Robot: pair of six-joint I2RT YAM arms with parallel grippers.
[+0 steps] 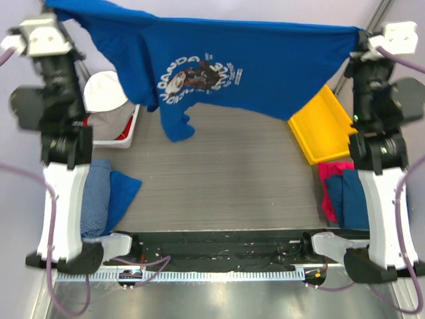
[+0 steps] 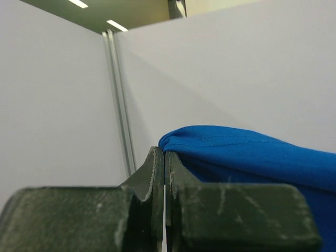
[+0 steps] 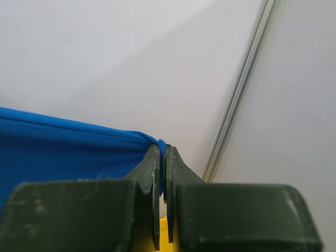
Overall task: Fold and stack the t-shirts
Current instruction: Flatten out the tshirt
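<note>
Both arms reach high and far back, 1 at each side. The left tool (image 2: 165, 157) and right tool (image 3: 161, 152) each pinch the blue t-shirt (image 1: 265, 60), which hangs stretched above the tabletop (image 1: 226, 173).

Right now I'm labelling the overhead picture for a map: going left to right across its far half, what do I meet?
White basket → round chest print of the royal blue t-shirt → yellow bin. The shirt itself spans nearly the whole width, so only its print is placed.
</note>
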